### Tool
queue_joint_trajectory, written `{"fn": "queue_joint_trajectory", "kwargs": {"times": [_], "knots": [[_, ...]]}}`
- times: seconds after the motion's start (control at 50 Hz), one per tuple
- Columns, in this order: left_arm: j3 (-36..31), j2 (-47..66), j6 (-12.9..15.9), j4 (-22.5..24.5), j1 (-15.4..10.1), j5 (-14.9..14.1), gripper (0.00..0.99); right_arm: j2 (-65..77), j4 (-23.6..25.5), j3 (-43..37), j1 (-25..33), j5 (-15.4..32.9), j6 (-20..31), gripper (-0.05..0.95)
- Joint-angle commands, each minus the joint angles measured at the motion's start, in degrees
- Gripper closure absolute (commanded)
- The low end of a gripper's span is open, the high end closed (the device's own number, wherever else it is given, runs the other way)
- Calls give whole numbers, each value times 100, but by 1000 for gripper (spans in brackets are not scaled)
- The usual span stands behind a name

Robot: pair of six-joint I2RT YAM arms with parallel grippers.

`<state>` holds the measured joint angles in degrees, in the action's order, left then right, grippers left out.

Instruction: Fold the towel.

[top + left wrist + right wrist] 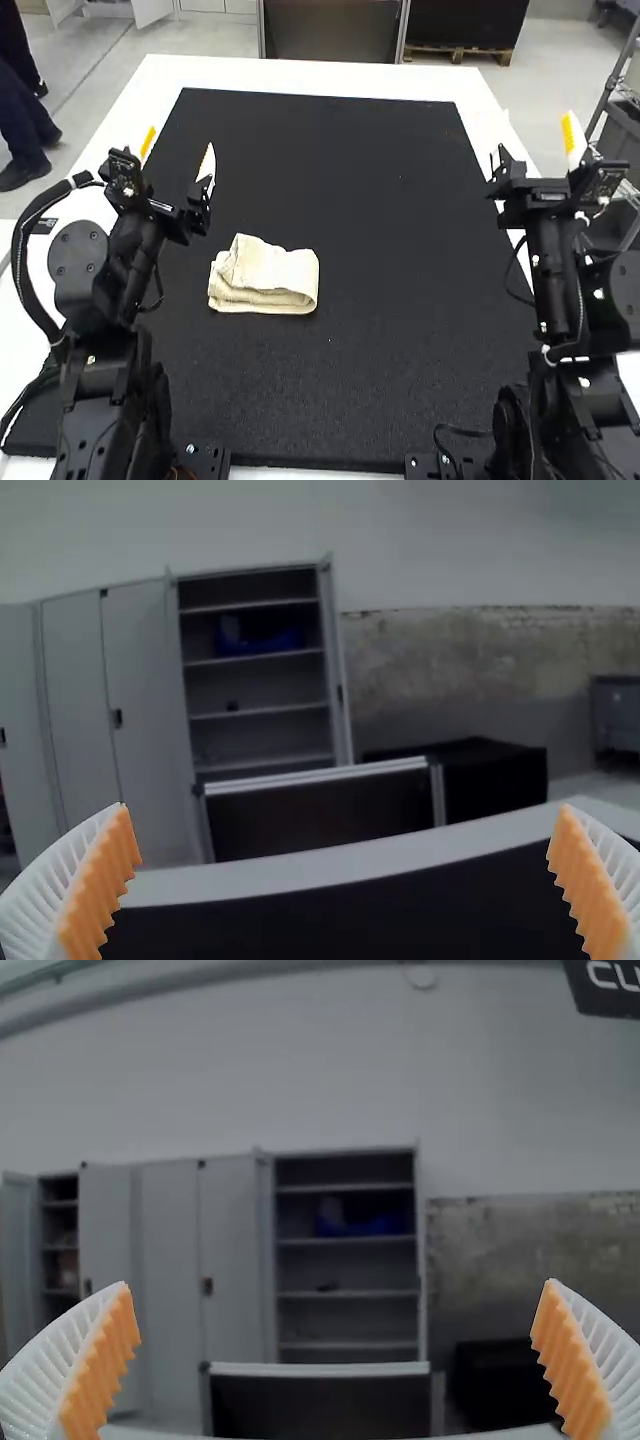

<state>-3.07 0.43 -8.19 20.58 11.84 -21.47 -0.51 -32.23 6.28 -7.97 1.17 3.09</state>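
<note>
While the left gripper and the right gripper had their fingers spread apart, the towel lay in a small, thick fold

Because the towel was folded over on itself, its bottom and its inside layers were hidden. It was cream, and it sat on the black mat on top of the white counter. It was much closer to the left arm than to the right arm. Some layers peeked out along its near side, but it was hard to count them. The end toward the right arm was round and smooth. The other end was messier, with a bit poking up at the far corner.

Both grippers were up above the counter, well apart from each other and apart from the towel. In the left wrist view, the orange pads had a big gap between them. In the right wrist view, the other orange pads were wide apart too. In the high view, one finger of the right gripper was dark and hard to make out. The arms covered parts of the mat's sides, and their bottom ends were cut off at the near edge of that view.
</note>
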Motion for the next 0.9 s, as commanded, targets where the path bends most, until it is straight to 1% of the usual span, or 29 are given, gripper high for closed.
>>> {"fn": "queue_joint_trajectory", "kwargs": {"times": [0.0, 0.06, 0.1, 0.14, 0.18, 0.26, 0.36, 0.42, 0.48, 0.56, 0.62, 0.66, 0.68, 0.72, 0.88], "knots": [[114, -51, 45, 52, -50, -217, 41, 25, -249, -83, 76, 120, 244, -8], [219, -51, 54, 69, -50, -234, 41, 16, -293, -198, 76, 129, 332, -8], [290, -51, 63, 52, -50, -313, 44, 25, -407, -330, 85, 120, 411, -8], [307, -51, 115, -124, -50, -340, 46, 25, -583, -514, 76, 112, 658, -10], [298, -51, 238, -265, -50, -340, 46, 25, -706, -646, 76, 76, 983, -10], [298, -51, 432, -362, -41, -322, 41, 25, 164, -620, 76, 50, 1123, -11], [298, -51, 942, -520, -23, -313, 38, 25, 481, -620, 76, 32, 1115, -13], [298, -51, 1109, -625, -32, -313, 39, 25, 709, -620, 76, 32, 1088, -13], [298, -51, 1276, -766, -15, -305, 39, 25, 1096, -620, 76, 15, 1062, -13], [298, -51, 1276, -942, 3, -287, 39, 25, 1711, -620, 76, -205, 1035, -13], [307, -51, 1276, -1012, 47, -243, 39, 25, 2054, -620, 76, -222, 974, -13], [298, -51, 1276, -1056, 108, -243, 38, 25, 2344, -620, 76, -222, 825, -13], [298, -60, 1284, -1091, 161, -243, 38, 25, 2572, -628, 76, -222, 737, -13], [307, -51, 1293, -1179, 231, -243, 36, 25, 2801, -620, 76, -222, 675, -13], [298, -51, 1311, -1188, 495, -243, 38, 25, 2942, -620, 94, -73, 693, -13]]}}
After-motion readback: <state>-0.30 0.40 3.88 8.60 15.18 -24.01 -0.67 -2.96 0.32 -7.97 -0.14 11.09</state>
